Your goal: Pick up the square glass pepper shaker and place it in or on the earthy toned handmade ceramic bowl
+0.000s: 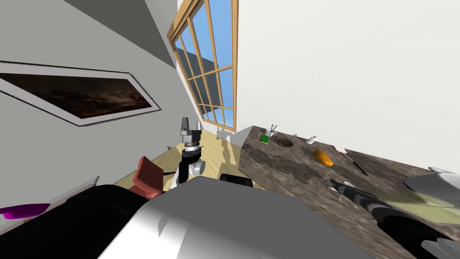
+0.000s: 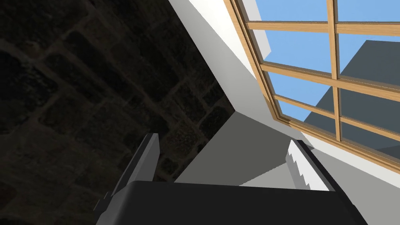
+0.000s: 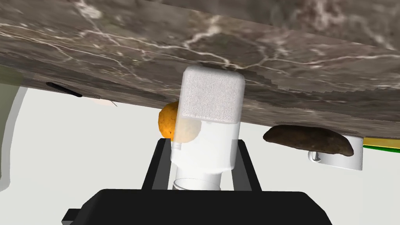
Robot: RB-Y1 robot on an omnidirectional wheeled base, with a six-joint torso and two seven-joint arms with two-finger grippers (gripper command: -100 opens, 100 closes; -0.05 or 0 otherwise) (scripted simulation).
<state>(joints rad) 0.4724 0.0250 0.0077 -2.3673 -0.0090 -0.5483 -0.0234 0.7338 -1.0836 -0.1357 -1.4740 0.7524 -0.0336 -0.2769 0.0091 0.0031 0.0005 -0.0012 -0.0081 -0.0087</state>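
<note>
My right gripper (image 3: 201,158) is shut on the square pepper shaker (image 3: 209,125), a clear body with a white frosted end; its fingers press both sides. The shaker's far end is close to the dark marble counter (image 3: 117,50); I cannot tell whether they touch. Beyond it on the counter sits the brown bowl (image 3: 308,140), off to one side of the gripper. In the head view the right gripper (image 1: 345,184) is low over the counter (image 1: 287,175), with the bowl (image 1: 284,141) farther back. My left gripper (image 1: 184,123) is raised by the window, open (image 2: 224,156).
An orange fruit (image 1: 323,158) lies between the right gripper and the bowl. A dark knife (image 1: 357,166), a small white bottle (image 1: 311,140), a green item (image 1: 265,139) and a white mug (image 3: 340,162) are also on the counter. A pale dish (image 1: 431,182) sits at the right.
</note>
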